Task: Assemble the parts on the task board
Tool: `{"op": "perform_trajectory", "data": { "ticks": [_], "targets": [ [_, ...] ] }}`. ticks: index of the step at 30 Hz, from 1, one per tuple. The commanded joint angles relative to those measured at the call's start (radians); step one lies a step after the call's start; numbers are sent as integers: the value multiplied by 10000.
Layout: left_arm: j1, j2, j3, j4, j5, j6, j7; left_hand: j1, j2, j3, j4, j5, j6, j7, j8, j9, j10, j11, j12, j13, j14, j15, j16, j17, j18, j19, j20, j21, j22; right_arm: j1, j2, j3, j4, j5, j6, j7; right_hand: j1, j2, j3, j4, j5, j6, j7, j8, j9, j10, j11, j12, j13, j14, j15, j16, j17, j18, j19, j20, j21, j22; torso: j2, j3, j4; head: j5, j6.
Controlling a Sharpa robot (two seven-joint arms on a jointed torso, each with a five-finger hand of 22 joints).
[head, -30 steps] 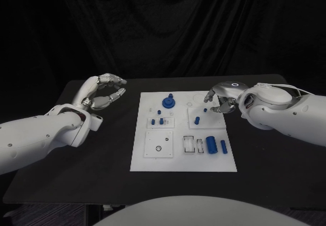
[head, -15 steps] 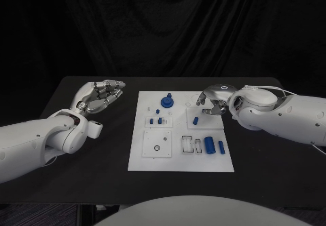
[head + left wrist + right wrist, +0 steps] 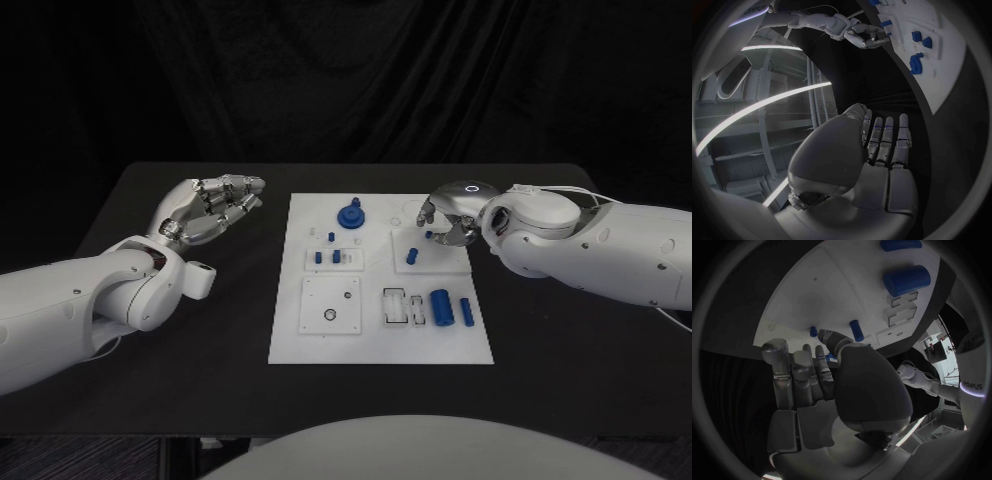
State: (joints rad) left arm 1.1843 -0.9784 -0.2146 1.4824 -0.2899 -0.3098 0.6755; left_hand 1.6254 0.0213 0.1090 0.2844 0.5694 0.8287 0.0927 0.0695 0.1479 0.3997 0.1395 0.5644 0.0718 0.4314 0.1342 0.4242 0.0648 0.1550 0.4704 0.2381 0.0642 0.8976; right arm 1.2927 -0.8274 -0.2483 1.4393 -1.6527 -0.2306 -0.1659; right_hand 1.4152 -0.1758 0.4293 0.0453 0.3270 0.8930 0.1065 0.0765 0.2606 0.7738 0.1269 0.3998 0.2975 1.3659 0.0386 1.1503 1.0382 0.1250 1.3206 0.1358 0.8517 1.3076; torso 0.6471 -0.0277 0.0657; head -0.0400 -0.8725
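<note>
The white task board point(image 3: 329, 345) lies in the middle of the black table. On it are a blue gear-like part point(image 3: 351, 215), two short pegs point(image 3: 329, 257), one peg point(image 3: 414, 256), a thick cylinder point(image 3: 443, 308) and a thin one point(image 3: 467, 310). My right hand point(image 3: 444, 220) hovers over the board's far right corner, just behind the single peg point(image 3: 856, 330), with fingers partly curled and nothing in them point(image 3: 817, 375). My left hand point(image 3: 216, 205) is raised left of the board, fingers loosely curled and side by side, holding nothing point(image 3: 879, 150).
Rectangular slots point(image 3: 404, 305) and a plate with a round hole point(image 3: 330, 300) occupy the board's near half. Bare black table point(image 3: 173, 380) surrounds the board on all sides. A dark curtain hangs behind the table's far edge.
My left hand's fingers have opened slightly. My right hand has shifted a little inward over the board's far right block. The parts stay put.
</note>
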Motion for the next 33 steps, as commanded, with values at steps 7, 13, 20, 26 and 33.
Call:
{"op": "perform_trajectory", "data": {
  "ticks": [7, 13, 20, 26, 33],
  "targets": [
    [-28, 114, 12, -91, 163, 336, 2246, 54, 41, -78, -1, 23, -71, -15, -19, -45, 20, 129, 117, -51, 97, 157, 96, -2, 88, 69, 171, 26, -85, -119, 88, 7, -246, -290, -103, -296, -145, 84, 33, 93, -37, 180, -26, 73, -16, 67, 10, 3, -67, -25, 1, 61, -8, 56, -3, 21, -19, 860, 26, 17, -26, 8, -2],
    [-34, 131, 12, -113, 163, 374, 2192, 65, 58, -94, -9, 1, -88, -23, -18, -79, 13, 172, 146, -71, 201, 278, 157, 0, 110, 161, 271, 44, -143, -183, 151, 7, -386, -295, -72, -247, -158, 143, 92, 92, 29, 487, -20, 199, 28, 322, -30, 67, -154, 3, -35, 121, -2, 47, 42, 2, 41, 882, 19, -13, -9, 34, -2],
    [-39, 154, 12, -140, 163, 418, 2186, 95, 81, -99, -22, 16, -70, -27, -2, -110, 31, 182, 191, -75, 326, 362, 230, 1, 150, 320, 369, 88, -191, -252, 183, 7, -485, -295, -78, -159, -211, 177, 128, 113, -40, 652, -12, 259, 75, 618, -91, 110, -250, 34, -76, 168, -10, 35, 102, -37, 127, 908, 7, -22, 9, 37, -2],
    [-45, 188, 12, -187, 163, 451, 2169, 95, 89, -102, -18, -2, -67, -22, -1, -118, 38, 195, 201, -76, 352, 376, 246, 0, 162, 375, 392, 106, -198, -290, 237, 7, -540, -129, -167, -45, -252, 205, 144, 139, -160, 733, 28, 286, 117, 880, -158, 128, -332, 73, -128, 205, -13, 23, 156, -77, 192, 924, 12, -25, 8, 43, -2],
    [-51, 220, 12, -234, 163, 495, 2128, 106, 103, -102, -21, -46, -63, -18, 1, -131, 43, 210, 214, -78, 389, 415, 269, -2, 172, 453, 429, 130, -209, -306, 275, 7, -584, -31, -205, 74, -247, 209, 178, 129, -194, 759, 105, 285, 151, 1165, -231, 117, -429, 129, -187, 251, -4, 6, 226, -132, 283, 949, 18, -34, -4, 81, -2]
  ]
}}
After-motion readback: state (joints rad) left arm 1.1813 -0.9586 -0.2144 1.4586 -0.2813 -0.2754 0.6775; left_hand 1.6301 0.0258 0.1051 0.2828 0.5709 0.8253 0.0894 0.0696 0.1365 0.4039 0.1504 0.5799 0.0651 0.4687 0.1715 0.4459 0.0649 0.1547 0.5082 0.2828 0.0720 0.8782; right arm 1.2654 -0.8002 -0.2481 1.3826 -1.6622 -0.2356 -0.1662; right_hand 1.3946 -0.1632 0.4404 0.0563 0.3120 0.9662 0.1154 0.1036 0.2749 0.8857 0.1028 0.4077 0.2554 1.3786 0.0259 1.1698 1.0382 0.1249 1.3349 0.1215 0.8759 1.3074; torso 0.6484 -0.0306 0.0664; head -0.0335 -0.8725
